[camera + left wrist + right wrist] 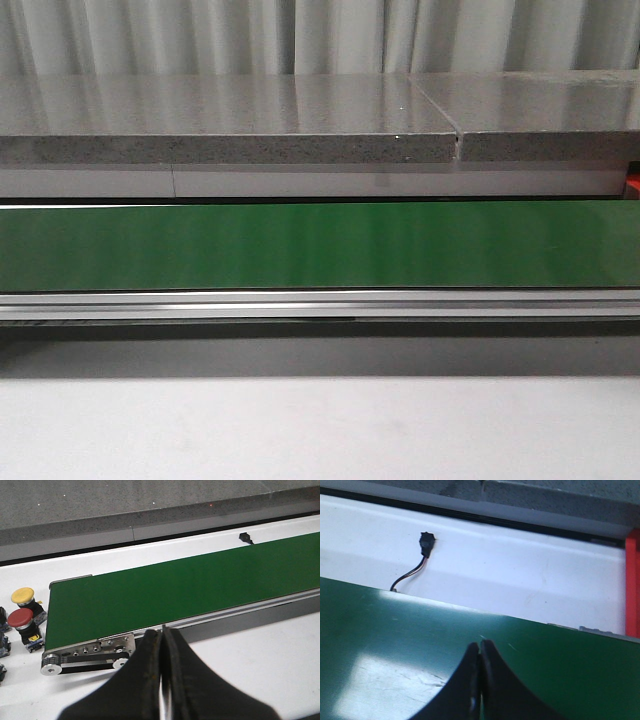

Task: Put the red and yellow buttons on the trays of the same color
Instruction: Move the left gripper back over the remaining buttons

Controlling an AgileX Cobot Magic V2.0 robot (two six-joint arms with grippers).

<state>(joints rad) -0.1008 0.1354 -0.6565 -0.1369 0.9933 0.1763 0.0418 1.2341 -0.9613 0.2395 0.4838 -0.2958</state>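
Where the green belt (180, 590) ends, mushroom-capped red button (21, 620) adjoins yellow button (23, 597).

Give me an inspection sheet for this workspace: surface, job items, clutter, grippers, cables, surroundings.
Surface: green conveyor belt on a white table; nothing lies on the belt.
Job's things: yellow button and red button stand on the table off the belt's end, side by side. A red edge, perhaps a tray, shows past the belt's other end. No yellow tray seen.
Clutter: dark parts at the frame edge near the buttons, unclear.
Grippers: left gripper shut, empty; right gripper shut, empty, over the belt.
Cables: a wired black sensor beside the belt.
Surroundings: grey stone counter, curtain behind.
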